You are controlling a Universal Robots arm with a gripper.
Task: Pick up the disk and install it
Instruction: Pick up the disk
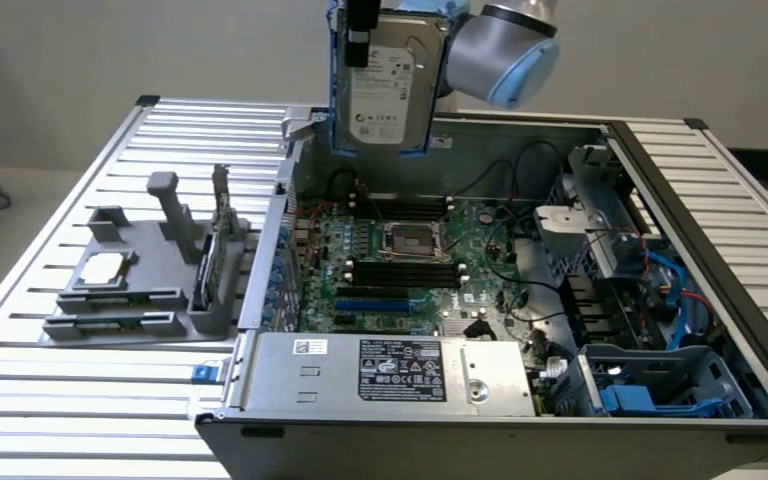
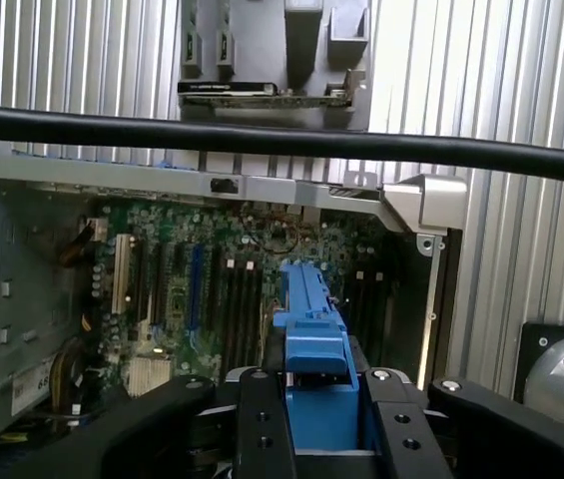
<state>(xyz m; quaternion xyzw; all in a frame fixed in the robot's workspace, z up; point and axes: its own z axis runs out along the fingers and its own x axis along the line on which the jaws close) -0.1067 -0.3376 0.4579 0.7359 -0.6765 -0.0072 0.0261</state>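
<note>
Disk (image 1: 387, 85) in gripper (image 2: 324, 407), above open case (image 1: 491, 450) (motherboard (image 1: 398, 250) below)

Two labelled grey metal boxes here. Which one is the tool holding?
The disk, blue-railed, held upright in the air above the open case by the tool. The power supply lies mounted inside the case.

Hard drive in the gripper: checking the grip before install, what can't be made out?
Wrist view: the silver-grey metal hard drive with blue rails sits edge-on between the fingers of the black gripper, faces hidden.
Exterior view: the picture's top edge cuts off the gripper.
Exterior view: the drive's label print is too small.
</note>
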